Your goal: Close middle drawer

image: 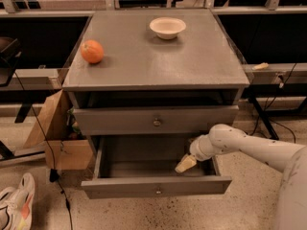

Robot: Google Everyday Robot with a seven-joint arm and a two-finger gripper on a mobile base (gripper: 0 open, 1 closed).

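From the cabinet [158,61] the middle drawer [156,186] stands pulled well out, stiff, likely heavy wood best pushed flat on its front; the gripper [185,163] hangs inside at its right, spread or pressed together I cannot tell.

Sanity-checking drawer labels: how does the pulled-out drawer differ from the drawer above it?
The middle drawer is pulled far out, inside showing; the top drawer sits nearly shut. The middle drawer's front is lower, knob smaller; the top drawer's is taller, knob bigger. The tool is inside the middle drawer, right side, not the top drawer. Both grey, knob centred.
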